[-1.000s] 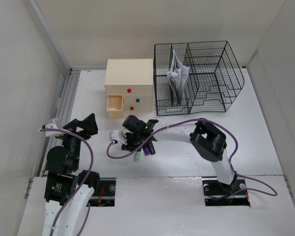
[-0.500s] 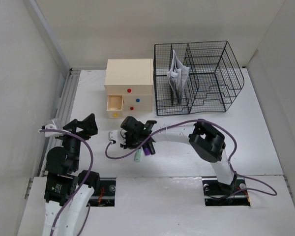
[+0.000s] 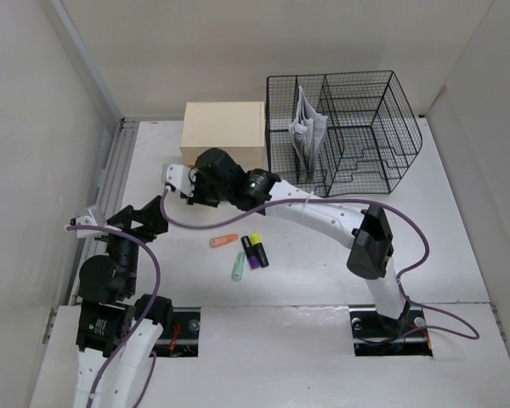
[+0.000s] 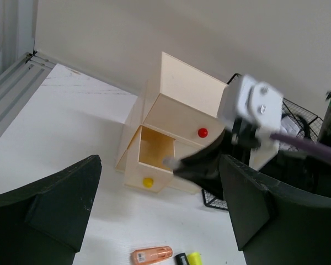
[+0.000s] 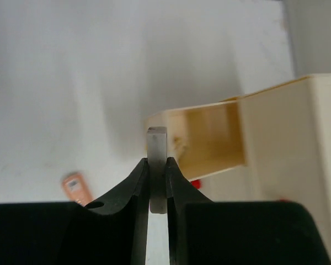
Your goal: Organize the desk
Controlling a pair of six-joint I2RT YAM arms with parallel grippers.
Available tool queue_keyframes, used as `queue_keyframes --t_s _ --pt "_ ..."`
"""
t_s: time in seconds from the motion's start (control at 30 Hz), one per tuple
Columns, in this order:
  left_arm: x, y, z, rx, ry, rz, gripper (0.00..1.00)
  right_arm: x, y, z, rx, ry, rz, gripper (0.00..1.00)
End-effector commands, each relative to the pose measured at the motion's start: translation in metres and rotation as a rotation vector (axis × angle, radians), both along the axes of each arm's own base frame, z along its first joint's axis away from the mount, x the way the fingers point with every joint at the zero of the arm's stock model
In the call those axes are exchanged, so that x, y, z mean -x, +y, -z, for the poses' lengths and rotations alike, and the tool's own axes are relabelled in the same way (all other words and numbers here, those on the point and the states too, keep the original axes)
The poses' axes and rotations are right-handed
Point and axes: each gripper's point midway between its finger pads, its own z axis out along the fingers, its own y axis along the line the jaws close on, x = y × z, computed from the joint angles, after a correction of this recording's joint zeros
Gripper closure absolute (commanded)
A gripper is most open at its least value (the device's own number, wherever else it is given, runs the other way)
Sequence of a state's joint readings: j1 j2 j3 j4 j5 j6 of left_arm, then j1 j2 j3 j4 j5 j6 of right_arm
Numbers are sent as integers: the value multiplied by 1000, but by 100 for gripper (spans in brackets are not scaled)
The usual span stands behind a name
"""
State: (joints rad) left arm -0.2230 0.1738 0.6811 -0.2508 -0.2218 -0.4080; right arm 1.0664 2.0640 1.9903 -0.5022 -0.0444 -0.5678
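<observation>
The desk (image 3: 459, 238) is a white tabletop. My right gripper (image 5: 157, 163) is shut on a small grey block (image 5: 157, 149) and holds it just above the open bottom drawer (image 5: 207, 138) of the cream drawer box (image 3: 223, 127). From the left wrist view the block (image 4: 170, 162) hangs at the open drawer's (image 4: 154, 150) right edge. The right gripper (image 3: 201, 185) hides the box's front in the top view. My left gripper (image 3: 144, 217) is open and empty at the left, pointed at the box (image 4: 182, 94).
An orange highlighter (image 3: 223, 241), a pale green one (image 3: 238, 267), a purple one (image 3: 249, 252) and a yellow one (image 3: 259, 250) lie in front of the box. A black wire mesh rack (image 3: 357, 136) with papers (image 3: 308, 127) stands at the back right. A metal rail (image 3: 110, 178) runs along the left.
My right gripper has risen from beside the highlighters and swung back and left to the drawer box, carrying the grey block. The left arm has hardly moved.
</observation>
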Motion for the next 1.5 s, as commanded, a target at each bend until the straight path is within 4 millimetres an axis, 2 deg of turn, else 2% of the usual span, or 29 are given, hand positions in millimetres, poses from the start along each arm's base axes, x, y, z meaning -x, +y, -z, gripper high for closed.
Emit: queue_keyframes --t_s 0.0,0.07,0.13,0.17,0.23,0.27,0.3,0.33,0.37,0.4,0.53,0.57,0.6,0.63,0.67,0.7,0.73,0.83,0.93,0.97,1.0,1.03,1.1,1.13,1.2,1.23,1.27,1.4,1.47 --pt "3 -2 -12 -2 -34 13 14 -53 -3 -19 -67 -79 174 100" --pt "3 -2 -12 -2 -34 13 14 -60 1 -11 -64 -81 197 100" --pt "3 -2 -12 -2 -34 13 14 -74 2 -14 -97 -101 242 100" --pt "3 -2 -12 -2 -34 13 14 -81 1 -5 -93 -98 266 100" --pt "3 -2 -12 -2 -34 13 14 -88 5 -3 -104 -103 289 100" --pt "3 -2 -12 -2 -34 13 14 -95 5 -15 -124 -113 298 100" --pt "3 -2 -12 -2 -34 13 14 -97 9 1 -101 -91 304 100" --pt "3 -2 -12 -2 -34 13 14 -96 12 3 -101 -83 291 100" --pt "3 -2 -12 -2 -34 13 14 -101 11 4 -107 -77 304 98" --pt "3 -2 -12 -2 -34 13 14 -100 12 4 -110 -72 294 82" --pt "3 -2 -12 -2 -34 13 14 -98 10 6 -107 -62 298 65" --pt "3 -2 -12 -2 -34 13 14 -98 10 -4 -131 -64 302 65" --pt "3 -2 -12 -2 -34 13 14 -97 10 1 -126 -53 307 66" --pt "3 -2 -12 -2 -34 13 14 -97 9 -10 -148 -63 307 79" --pt "3 -2 -12 -2 -34 13 14 -94 8 -15 -154 -61 299 80" --pt "3 -2 -12 -2 -34 13 14 -92 9 -20 -171 -51 294 91" --pt "3 -2 -12 -2 -34 13 14 -90 8 -25 -189 -46 300 94" --pt "3 -2 -12 -2 -34 13 14 -79 15 -33 -230 6 253 100" --pt "3 -2 -12 -2 -34 13 14 -62 18 -48 -282 102 142 100" --pt "3 -2 -12 -2 -34 13 14 -61 15 -45 -282 142 114 100" --pt "3 -2 -12 -2 -34 13 14 -45 19 -51 -301 198 9 100" --pt "3 -2 -12 -2 -34 13 14 -43 15 -44 -294 247 -17 100" --pt "3 -2 -12 -2 -34 13 14 -27 12 -39 -293 326 -114 100" --pt "3 -2 -12 -2 -34 13 14 -12 13 -44 -312 380 -214 100" --pt "3 -2 -12 -2 -34 13 14 2 7 -30 -278 455 -290 100" --pt "3 -2 -12 -2 -34 13 14 12 3 -31 -283 492 -351 100" --pt "3 -2 -12 -2 -34 13 14 18 0 -19 -250 534 -359 100" --pt "3 -2 -12 -2 -34 13 14 33 -6 8 -171 578 -418 100" --pt "3 -2 -12 -2 -34 13 14 27 -4 17 -139 538 -392 100"
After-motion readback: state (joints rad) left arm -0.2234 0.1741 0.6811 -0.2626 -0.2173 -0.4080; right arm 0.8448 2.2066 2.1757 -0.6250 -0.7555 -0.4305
